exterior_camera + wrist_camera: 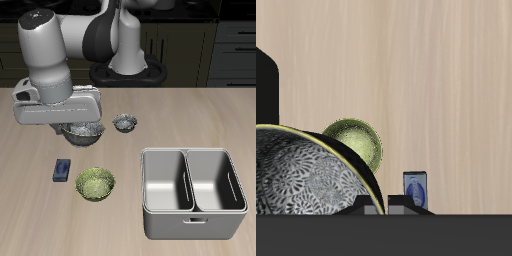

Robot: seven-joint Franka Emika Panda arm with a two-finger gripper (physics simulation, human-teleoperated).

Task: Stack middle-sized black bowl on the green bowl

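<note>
Altogether two dark bowls, one green bowl point(95, 183); black bowl point(85, 131) just under hand point(80, 122), green at six o'clock; grip unclear.

no text, label or number can be read anywhere

A light wooden table point(200, 110) carries the green bowl point(95, 183), a small blue box point(62, 170) just beside it, a small dark bowl point(124, 123) farther back — and a grey two-compartment bin point(193, 190).
</note>
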